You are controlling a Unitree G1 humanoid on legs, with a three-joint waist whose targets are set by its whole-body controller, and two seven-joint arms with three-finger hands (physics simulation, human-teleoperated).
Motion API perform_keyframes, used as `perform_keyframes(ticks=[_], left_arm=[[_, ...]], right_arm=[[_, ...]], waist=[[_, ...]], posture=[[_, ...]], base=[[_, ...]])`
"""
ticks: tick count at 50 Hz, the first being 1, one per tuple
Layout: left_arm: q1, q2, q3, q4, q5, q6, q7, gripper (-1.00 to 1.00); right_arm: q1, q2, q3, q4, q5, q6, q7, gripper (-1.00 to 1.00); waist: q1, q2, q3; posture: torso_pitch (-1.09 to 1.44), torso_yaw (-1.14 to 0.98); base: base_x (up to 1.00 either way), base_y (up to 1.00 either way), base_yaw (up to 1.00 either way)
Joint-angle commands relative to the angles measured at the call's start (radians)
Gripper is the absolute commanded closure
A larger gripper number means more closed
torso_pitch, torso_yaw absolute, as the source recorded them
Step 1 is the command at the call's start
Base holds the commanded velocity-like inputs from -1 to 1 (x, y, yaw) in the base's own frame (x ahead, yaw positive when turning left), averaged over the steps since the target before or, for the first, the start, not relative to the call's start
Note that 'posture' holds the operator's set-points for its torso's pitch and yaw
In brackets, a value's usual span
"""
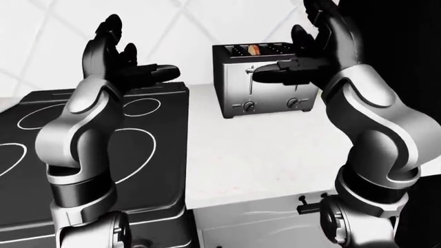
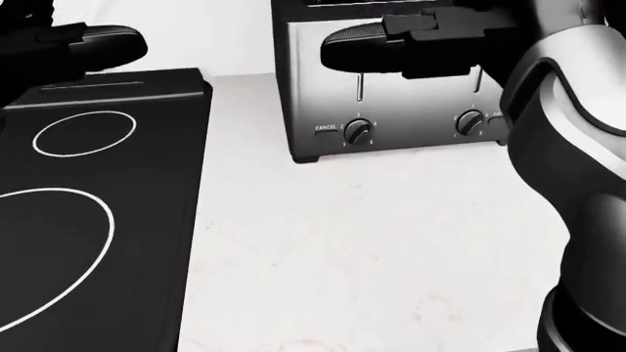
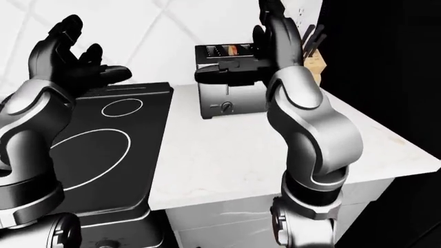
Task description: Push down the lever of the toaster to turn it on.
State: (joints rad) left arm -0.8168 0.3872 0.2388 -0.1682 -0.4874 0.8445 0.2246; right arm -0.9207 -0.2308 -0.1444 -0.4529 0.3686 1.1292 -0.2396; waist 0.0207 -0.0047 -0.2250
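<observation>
Hovering with fingers spread, the right hand [image 1: 314,51] hangs before the toaster [image 1: 265,82]; the left hand [image 1: 120,64] is likewise open.

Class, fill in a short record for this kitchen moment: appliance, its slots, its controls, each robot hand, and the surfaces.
Appliance: toaster, upright on the white counter
Slots: something orange shows in one
Controls: two knobs low on its face
Right hand: open, raised before the toaster, holding nothing
Left hand: open, raised over the black cooktop
Also: knife block at the right-eye view's right
</observation>
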Motion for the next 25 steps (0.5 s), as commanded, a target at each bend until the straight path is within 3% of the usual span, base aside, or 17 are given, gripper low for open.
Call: perform_keyframes(ticks=[1, 6, 15, 25], left_arm=[[-0.033, 0.011, 0.008, -0.021, 0.0, -0.029, -0.002, -1.0], [-0.035, 0.011, 0.011, -0.017, 0.0, -0.034, 0.003, -1.0], [-0.032, 0.008, 0.005, -0.012, 0.004, -0.04, -0.001, -1.0], [-0.038, 0.01, 0.01, -0.029, -0.006, -0.038, 0.005, -1.0]], right_arm=[[-0.03, -0.008, -0.008, -0.014, -0.004, -0.031, -0.001, -1.0], [-0.031, -0.008, -0.006, -0.014, -0.003, -0.031, -0.002, -1.0], [-0.025, -0.005, 0.0, -0.004, -0.007, -0.043, -0.001, -1.0], [-0.032, 0.028, 0.042, 0.018, -0.04, -0.08, 0.014, -1.0]], waist=[[0.001, 0.003, -0.02], [0.006, 0.002, -0.051], [0.013, 0.001, -0.083], [0.015, 0.001, -0.096]], posture=[[-0.39, 0.0], [-0.43, 0.0], [-0.49, 0.0], [-0.49, 0.0]], base=[[0.0, 0.0, 0.0], [0.0, 0.0, 0.0], [0.0, 0.0, 0.0], [0.0, 0.0, 0.0]])
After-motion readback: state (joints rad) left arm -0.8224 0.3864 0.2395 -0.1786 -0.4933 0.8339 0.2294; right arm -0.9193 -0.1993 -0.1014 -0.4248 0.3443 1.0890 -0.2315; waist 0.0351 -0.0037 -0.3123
